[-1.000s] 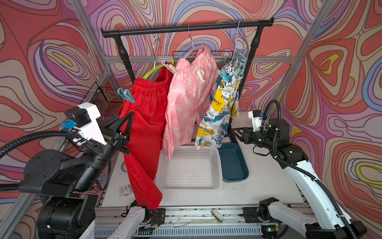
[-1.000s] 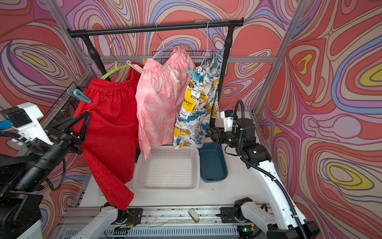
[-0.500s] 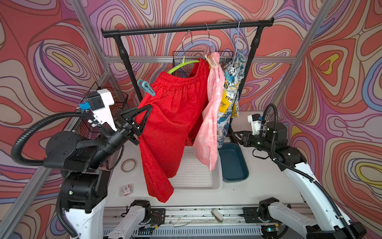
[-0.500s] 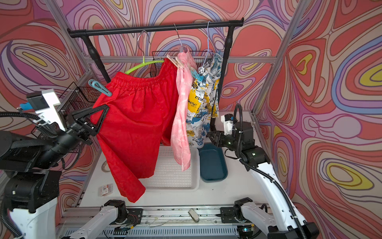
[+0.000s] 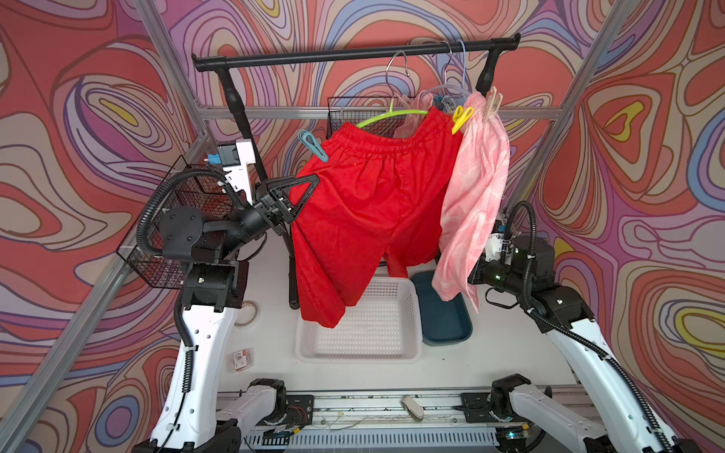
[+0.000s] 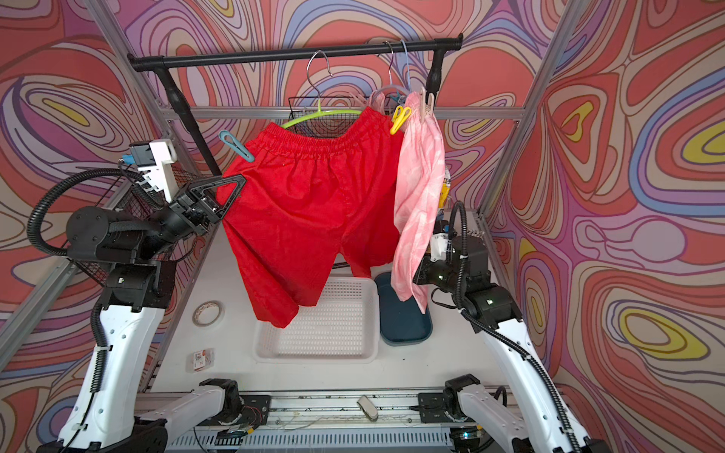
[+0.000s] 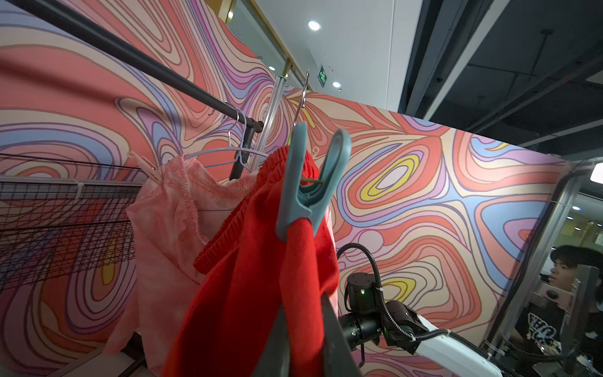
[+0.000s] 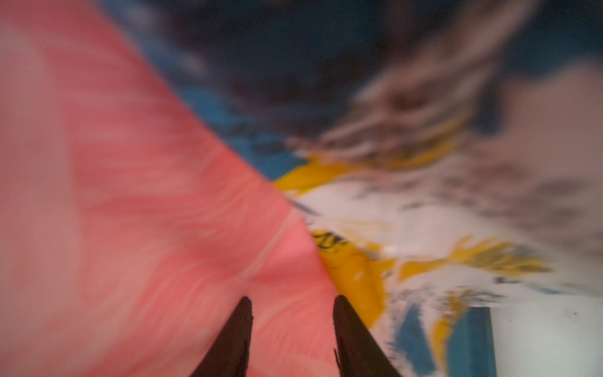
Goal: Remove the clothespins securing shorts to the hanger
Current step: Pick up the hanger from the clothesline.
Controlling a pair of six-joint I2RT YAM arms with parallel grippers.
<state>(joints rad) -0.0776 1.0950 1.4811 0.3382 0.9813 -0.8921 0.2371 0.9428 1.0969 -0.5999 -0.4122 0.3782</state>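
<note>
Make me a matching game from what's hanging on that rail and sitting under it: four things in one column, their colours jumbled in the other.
Things
1. outer clothespin, on the red shorts' corner away from the pink shorts
2. inner clothespin, on the corner beside the pink shorts
3. hanger carrying the red shorts
4. perforated basket below the shorts

Colours
A. white
B. yellow
C. lime green
D. teal

Pairs: 1-D, 2-B, 3-C, 4-A
</note>
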